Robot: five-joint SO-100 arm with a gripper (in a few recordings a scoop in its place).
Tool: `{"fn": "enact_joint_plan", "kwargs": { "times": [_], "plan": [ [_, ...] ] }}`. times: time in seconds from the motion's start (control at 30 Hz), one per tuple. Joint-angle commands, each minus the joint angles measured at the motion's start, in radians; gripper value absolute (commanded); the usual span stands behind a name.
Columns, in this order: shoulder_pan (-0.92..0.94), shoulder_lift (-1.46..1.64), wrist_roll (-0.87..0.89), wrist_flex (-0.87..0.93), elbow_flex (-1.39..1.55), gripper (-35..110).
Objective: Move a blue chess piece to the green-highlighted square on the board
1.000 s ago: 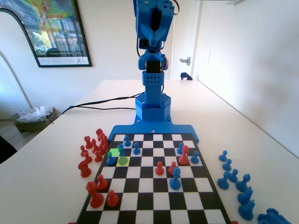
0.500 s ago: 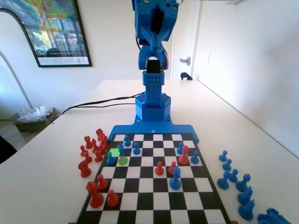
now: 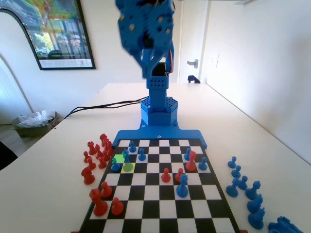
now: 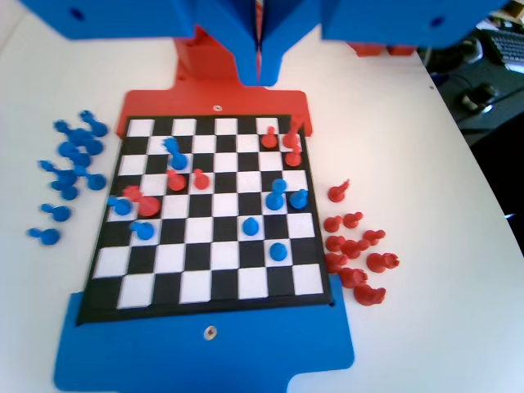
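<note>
My gripper [image 3: 146, 72] hangs high above the board's far end, blurred, well clear of every piece. In the wrist view its jaws [image 4: 259, 78] are pressed together with nothing between them. The green-highlighted square [image 3: 119, 158] lies bare near the left edge of the board [image 3: 160, 208]. Diagonally in front of it a blue chess piece [image 3: 127, 165] stands on a yellow square; in the wrist view this pawn [image 4: 277, 195] is right of centre. Other blue pawns [image 3: 115, 166] [image 3: 142, 155] stand close by.
Red pawns [image 3: 165, 174] and a taller blue piece [image 3: 182, 186] stand mid-board. Captured red pieces [image 3: 95, 158] cluster off the left rim and blue ones [image 3: 243, 187] off the right in the fixed view. A black cable [image 3: 102, 108] crosses the table behind.
The arm's upper part has swung left and towards the board, and the gripper now shows blurred in motion. No piece has moved.
</note>
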Motion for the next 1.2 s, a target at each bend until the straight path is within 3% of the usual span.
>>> {"fn": "enact_joint_plan", "kwargs": {
  "times": [0.0, 0.47, 1.17],
  "plan": [
    [0.037, -0.034, -0.023, -0.032, -0.031, 3],
    [0.009, -0.393, -0.008, -0.179, -0.13, 9],
    [0.069, -0.419, -0.101, -0.448, 0.14, 10]
  ]
}}
